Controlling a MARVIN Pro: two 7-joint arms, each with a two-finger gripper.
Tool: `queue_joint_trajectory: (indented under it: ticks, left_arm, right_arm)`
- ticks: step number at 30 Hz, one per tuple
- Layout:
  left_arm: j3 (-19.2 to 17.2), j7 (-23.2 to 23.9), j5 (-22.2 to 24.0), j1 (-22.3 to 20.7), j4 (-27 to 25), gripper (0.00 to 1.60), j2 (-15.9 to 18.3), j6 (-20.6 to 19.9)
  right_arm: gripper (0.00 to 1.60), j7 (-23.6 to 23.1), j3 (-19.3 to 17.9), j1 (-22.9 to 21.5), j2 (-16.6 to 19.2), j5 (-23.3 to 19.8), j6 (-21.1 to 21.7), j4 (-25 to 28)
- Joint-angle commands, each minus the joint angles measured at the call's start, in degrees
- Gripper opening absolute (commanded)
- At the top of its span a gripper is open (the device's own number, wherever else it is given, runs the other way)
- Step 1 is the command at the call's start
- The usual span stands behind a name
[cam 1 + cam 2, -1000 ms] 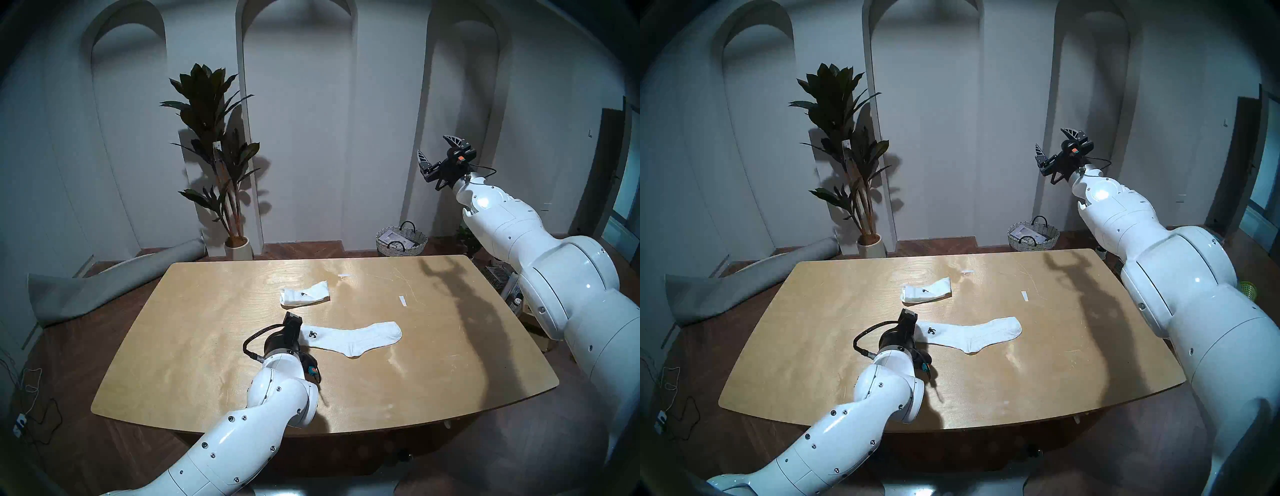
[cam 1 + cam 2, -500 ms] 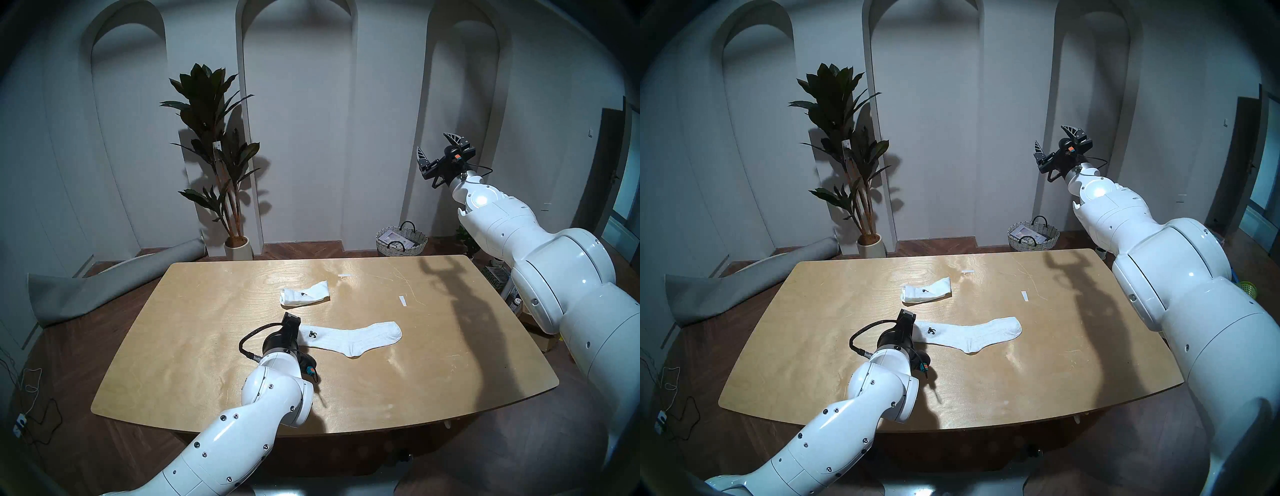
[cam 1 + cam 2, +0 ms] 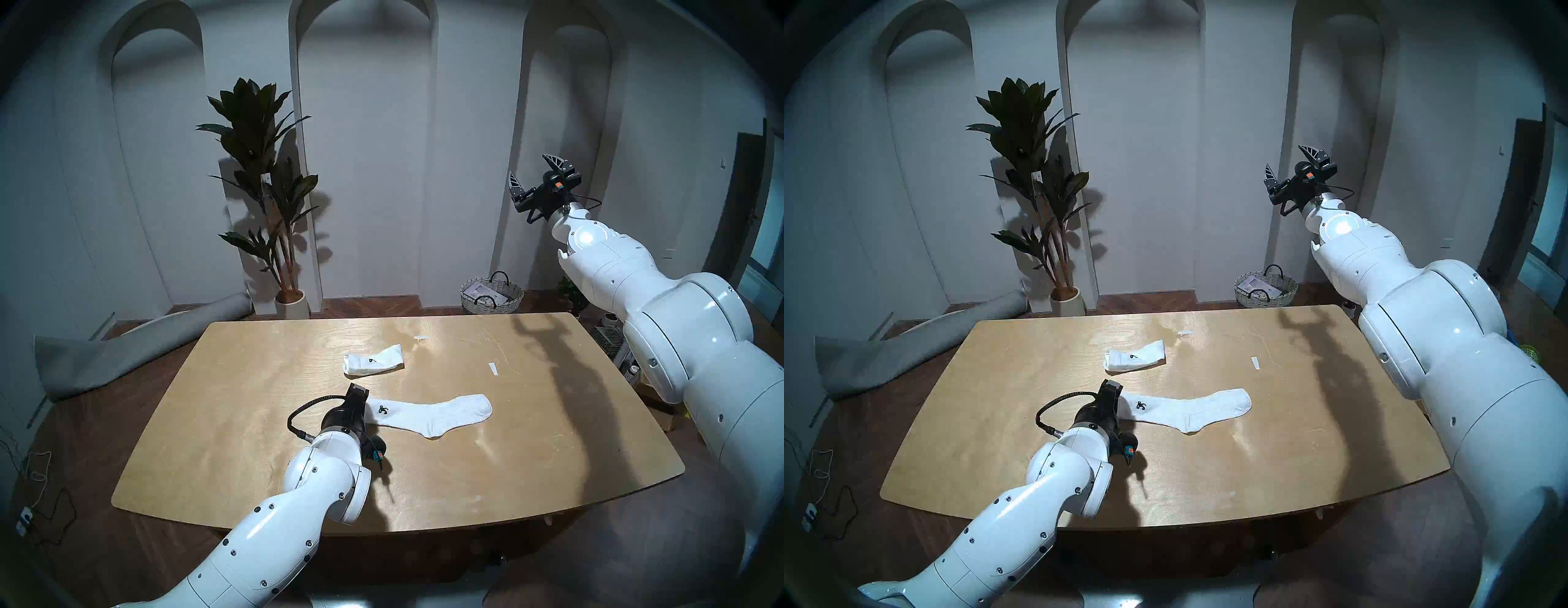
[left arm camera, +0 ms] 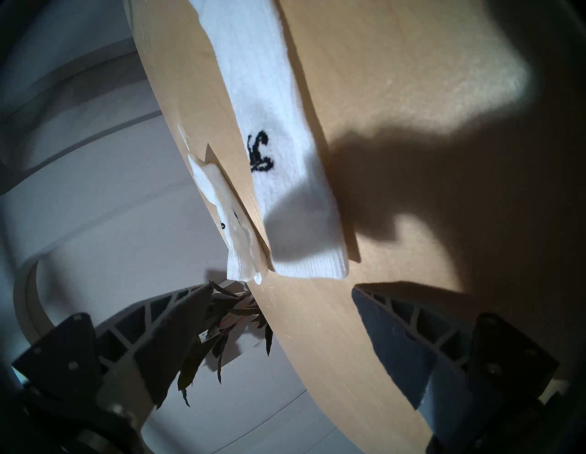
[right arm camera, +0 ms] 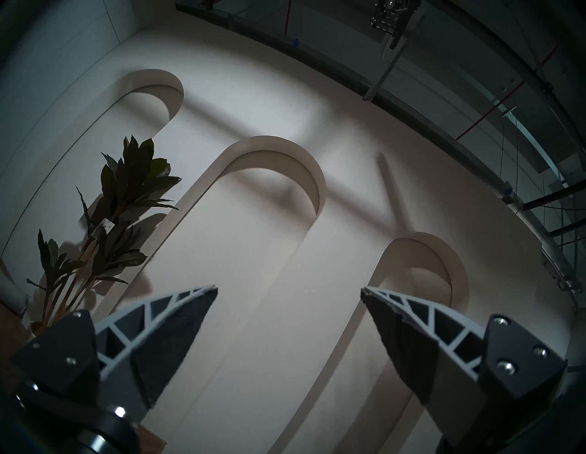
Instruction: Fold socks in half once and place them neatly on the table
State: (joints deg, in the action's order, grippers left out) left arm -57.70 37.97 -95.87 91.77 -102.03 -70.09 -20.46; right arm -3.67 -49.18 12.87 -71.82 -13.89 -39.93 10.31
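left gripper (image 4: 280, 287): low over the near-left part of the desk (image 3: 220, 458), jaws spread wide and empty; in the wrist view both fingertips (image 4: 364, 293) stand just short of the sock's cuff, not touching it.
flat sock (image 3: 430, 414): lies unfolded on the middle of the desk, cuff with black logo toward the left gripper, toe end away to the robot's right.
key relation: the flat sock's long axis runs left to right across the desk, slightly skewed, with the heel bulge on the near edge; the cuff edge sits directly ahead of the open jaws, so the approach line is along the sock, not across it.
nearer arm: left, by far.
step (judgement): pre-grasp on the cuff; next move likely needs a short advance and a pinch of the cuff layers, then a carry toward the toe.
risk (judgement): catching only the top layer of the cuff.
folded sock (image 3: 372, 361): farther back, already doubled, resting flat, well apart from the flat one.
paper strips (image 3: 492, 368): two small white bits beyond, on the far right half.
right gripper (image 3: 528, 167): raised high past the far right corner, jaws wide, empty, pointing at the wall.
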Motion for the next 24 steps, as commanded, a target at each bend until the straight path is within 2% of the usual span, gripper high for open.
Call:
queue_joint_trajectory:
  ticks: [1,24]
  left_arm:
    - [-0.1,-1.2,3.1,-0.7,1.0,1.60,-0.4,2.5]
    - [0.2,-2.9,4.4,1.0,0.1,1.60,0.3,3.6]
  right_arm:
    - [1.60,0.8,-0.2,-2.3,-0.3,0.1,-1.0,-0.6]
    - [1.60,1.4,-1.0,-2.9,-0.4,1.3,-1.8,-1.5]
